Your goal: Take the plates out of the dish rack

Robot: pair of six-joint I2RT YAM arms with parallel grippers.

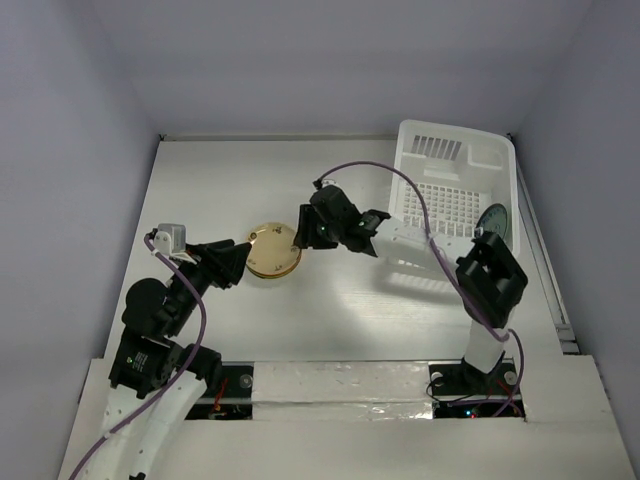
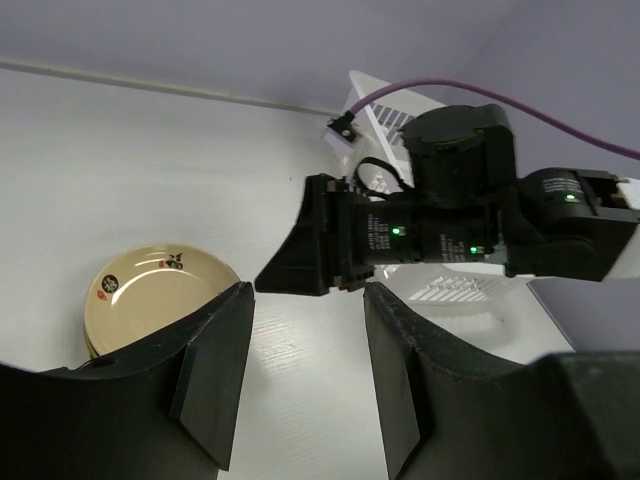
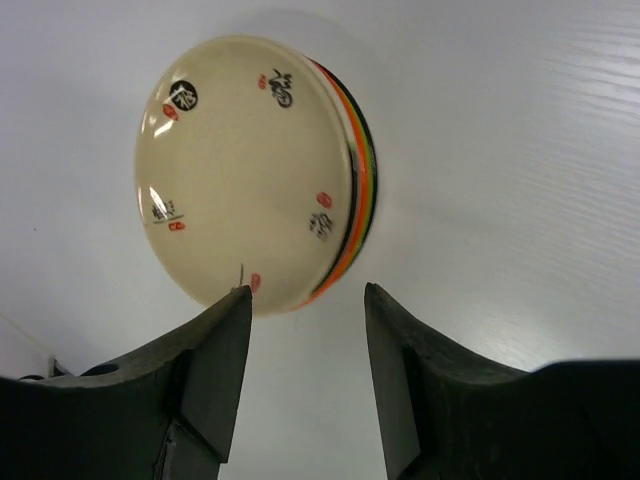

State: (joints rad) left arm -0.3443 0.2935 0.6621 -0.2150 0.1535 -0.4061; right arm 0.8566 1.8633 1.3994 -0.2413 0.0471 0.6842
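A stack of plates (image 1: pixel 273 250) lies flat on the table, left of the dish rack (image 1: pixel 455 140). Its top plate is cream-yellow with small marks; orange, green and black rims show beneath it in the right wrist view (image 3: pixel 250 170). A patterned teal plate (image 1: pixel 496 222) stands in the white rack's right side. My right gripper (image 1: pixel 305 232) is open and empty just right of the stack, its jaws (image 3: pixel 305 330) short of the stack's edge. My left gripper (image 1: pixel 236 263) is open and empty just left of the stack, which also shows in the left wrist view (image 2: pixel 150 300).
The white table (image 1: pixel 220 190) is walled by grey panels on three sides. The right arm's elbow (image 1: pixel 492 280) hangs over the rack's near end. The right wrist (image 2: pixel 440 230) fills the middle of the left wrist view, with the rack (image 2: pixel 460 290) behind it.
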